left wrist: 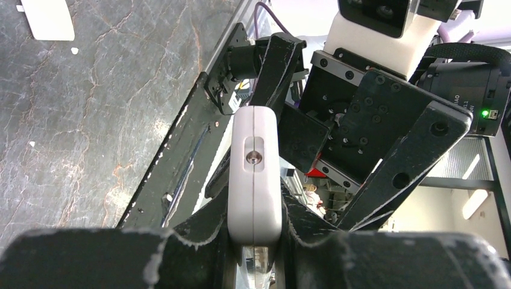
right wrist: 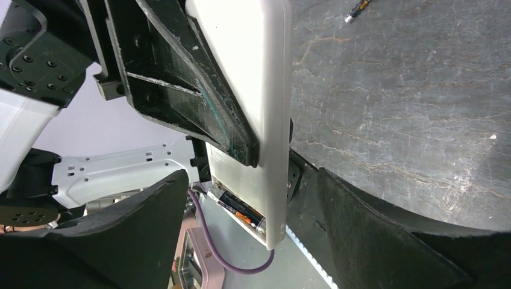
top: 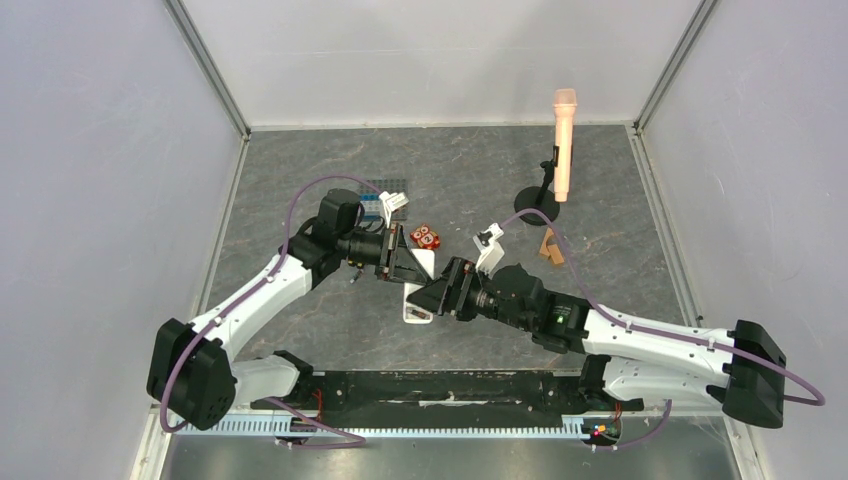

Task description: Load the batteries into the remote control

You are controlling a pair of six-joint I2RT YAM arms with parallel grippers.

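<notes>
The left gripper clamps the remote control. The right gripper stands wide around the remote's end, where a battery sits.

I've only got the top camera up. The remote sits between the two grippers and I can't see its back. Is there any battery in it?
Observer: Yes. The right wrist view shows one battery seated in the uncovered end of the remote control.
Operator: Is the right gripper pinching it?
Observer: No. The right gripper is open, and a gap shows between it and the remote on one side.
Operator: And the left?
Observer: In the left wrist view, the left gripper clamps the remote edge-on from both sides.
</notes>
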